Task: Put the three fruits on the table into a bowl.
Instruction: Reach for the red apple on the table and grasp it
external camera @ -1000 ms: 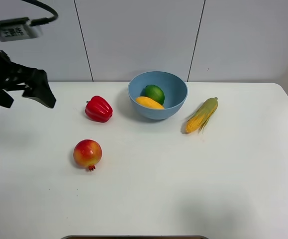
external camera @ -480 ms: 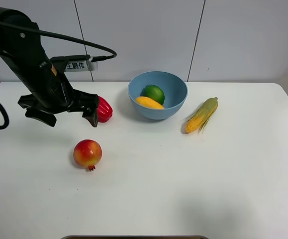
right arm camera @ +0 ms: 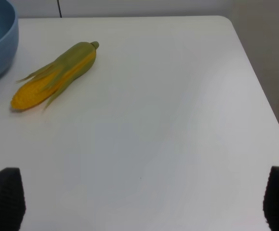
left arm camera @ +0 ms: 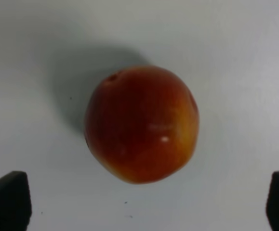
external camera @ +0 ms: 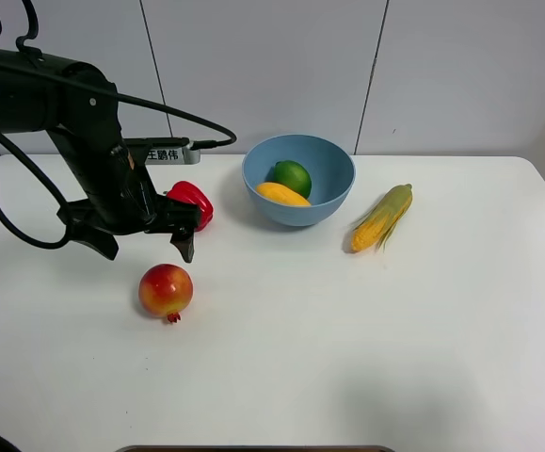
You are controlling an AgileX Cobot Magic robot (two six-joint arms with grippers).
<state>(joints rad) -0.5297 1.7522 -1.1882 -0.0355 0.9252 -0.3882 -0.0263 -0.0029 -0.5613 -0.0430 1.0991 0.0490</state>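
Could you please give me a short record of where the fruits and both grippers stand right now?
In bowl: mango, lime
On table: pomegranate, bell pepper, corn cob
Left gripper: open, above the pomegranate, apart from it
Right gripper: open, holding nothing
Not yet in bowl: pomegranate

high view: bright, even light for you, table (external camera: pixel 423 330) reads clean white throughout. soft shadow sits at 9 o'clock of the bowl (external camera: pixel 312 215), so light leans in from about 3 o'clock. your left wrist view is dimmer, greyer: pomegranate (left arm camera: pixel 141 124) slightly soft, one small glint, diffuse shadow beside it. left fingertips (left arm camera: pixel 6 199) and right fingertips (right arm camera: pixel 3 197) blur dark.
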